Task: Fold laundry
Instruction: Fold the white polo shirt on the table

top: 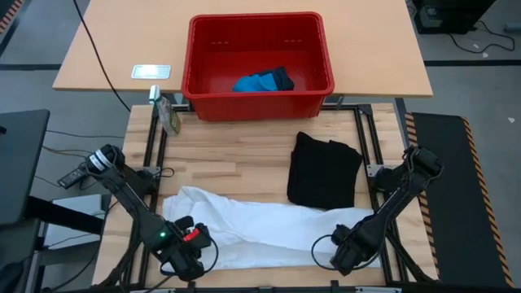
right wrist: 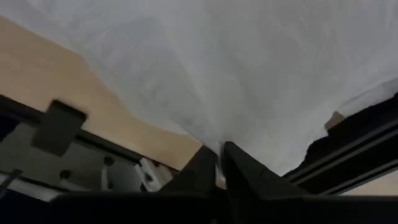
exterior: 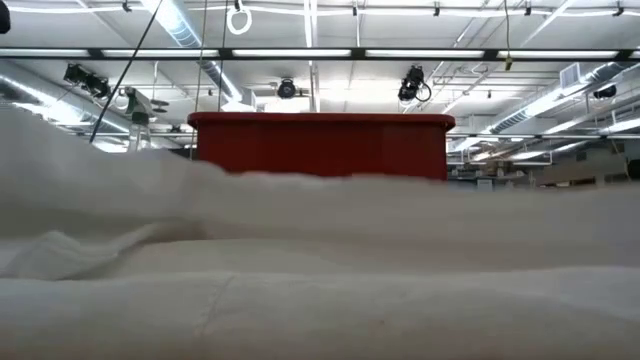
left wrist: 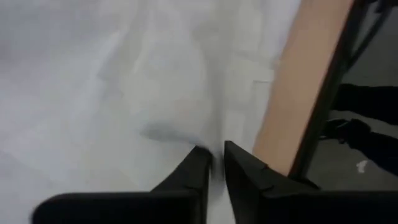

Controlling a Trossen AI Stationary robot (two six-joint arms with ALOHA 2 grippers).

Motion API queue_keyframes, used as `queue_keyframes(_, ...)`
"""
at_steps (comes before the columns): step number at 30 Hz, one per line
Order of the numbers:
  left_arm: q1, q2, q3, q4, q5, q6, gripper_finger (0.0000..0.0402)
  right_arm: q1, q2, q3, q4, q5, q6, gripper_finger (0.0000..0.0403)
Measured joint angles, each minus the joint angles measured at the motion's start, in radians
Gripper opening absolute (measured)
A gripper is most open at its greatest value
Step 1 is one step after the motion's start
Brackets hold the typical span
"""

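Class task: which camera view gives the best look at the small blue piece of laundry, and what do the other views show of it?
The high view: looking straight down, it shows the blue piece lying inside the red basket, beside something dark. The low view shows only the basket's outer wall beyond the white garment. Both wrist views show white cloth and table edge, no blue.

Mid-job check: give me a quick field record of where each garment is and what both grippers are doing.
white garment: spread along table's near edge
black shirt: folded, on table right of centre
blue piece: inside red basket
left gripper: fingers pinched on white garment's edge
right gripper: fingers pinched on white garment's edge
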Motion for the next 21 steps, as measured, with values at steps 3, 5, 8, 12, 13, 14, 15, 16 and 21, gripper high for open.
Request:
queue_keyframes(3,-0.001,-0.01,0.0,-0.009,0.006,-0.001,0.0085,-0.007,-0.025,0.035,0.001,0.051,0.047,0.0082)
queue_keyframes(5,0.0,-0.033,0.0,-0.064,0.007,-0.013,0.0105,-0.022,-0.049,0.073,0.004,0.15,0.07,0.01)
queue_keyframes(8,0.02,-0.068,0.001,-0.145,0.006,-0.003,0.0127,-0.06,-0.065,0.135,0.016,0.397,0.071,0.0118)
queue_keyframes(12,0.043,-0.092,0.001,-0.192,0.001,0.018,0.0137,-0.154,-0.053,0.157,0.163,0.614,-0.179,0.0124)
queue_keyframes(13,0.047,-0.091,0.001,-0.19,-0.003,0.039,0.0137,-0.185,-0.038,0.157,0.209,0.637,-0.272,0.0124)
queue_keyframes(14,0.047,-0.086,0.001,-0.19,-0.019,0.054,0.0138,-0.219,-0.018,0.156,0.265,0.652,-0.368,0.0124)
queue_keyframes(15,0.047,-0.083,0.001,-0.195,-0.064,0.055,0.0138,-0.256,0.006,0.156,0.339,0.66,-0.465,0.0125)
queue_keyframes(16,0.047,-0.081,0.001,-0.199,-0.116,0.05,0.0139,-0.294,0.03,0.155,0.431,0.661,-0.56,0.0126)
queue_keyframes(21,0.089,-0.121,0.0,-0.197,-0.2,0.037,0.0144,-0.487,0.187,0.192,0.98,0.548,-0.886,0.0133)
